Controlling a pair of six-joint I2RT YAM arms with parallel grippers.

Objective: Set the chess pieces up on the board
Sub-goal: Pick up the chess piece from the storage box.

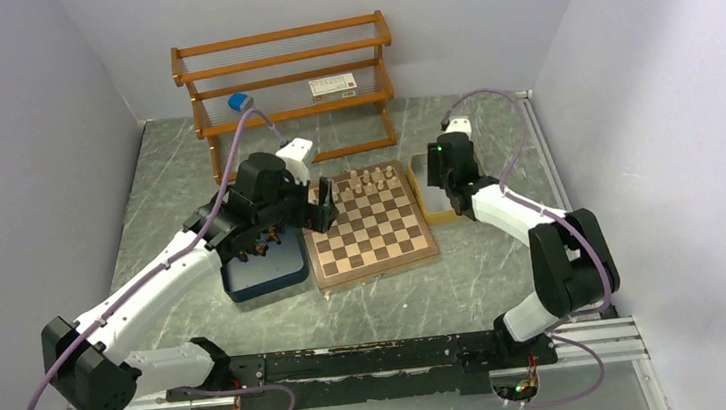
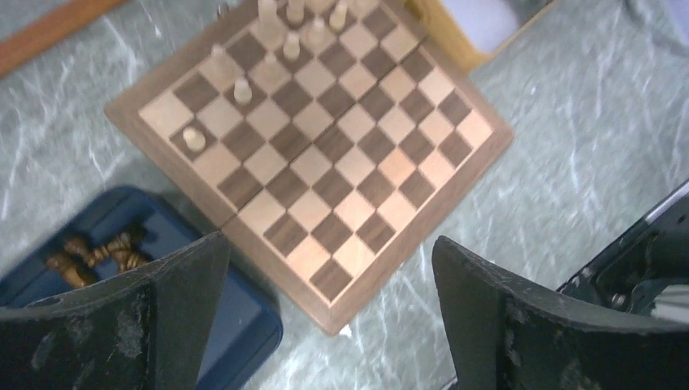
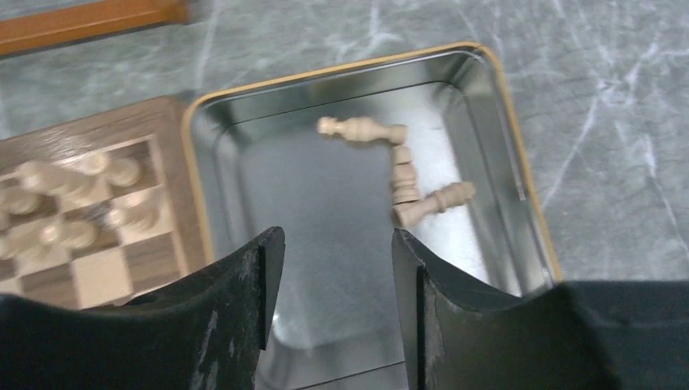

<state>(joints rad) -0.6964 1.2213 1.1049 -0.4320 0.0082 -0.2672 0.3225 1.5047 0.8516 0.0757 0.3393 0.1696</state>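
Observation:
The board (image 1: 371, 226) lies mid-table with cream chess pieces (image 1: 369, 179) standing on its far rows; in the left wrist view several of them (image 2: 242, 89) stand near its far corner. Dark pieces (image 2: 97, 253) lie in the navy tray (image 1: 265, 273) to the left of the board. My left gripper (image 1: 322, 201) hangs above the board's left edge, open and empty (image 2: 329, 284). My right gripper (image 3: 337, 260) hovers over the yellow-rimmed metal tray (image 3: 496, 106), its jaws apart with nothing between them. Three cream pieces (image 3: 404, 175) lie on their sides in that tray.
A wooden rack (image 1: 286, 72) stands at the back, holding a blue object (image 1: 241, 102) and a white card (image 1: 332, 85). Grey walls close in left, right and behind. The yellow tray (image 1: 423, 199) touches the board's right edge.

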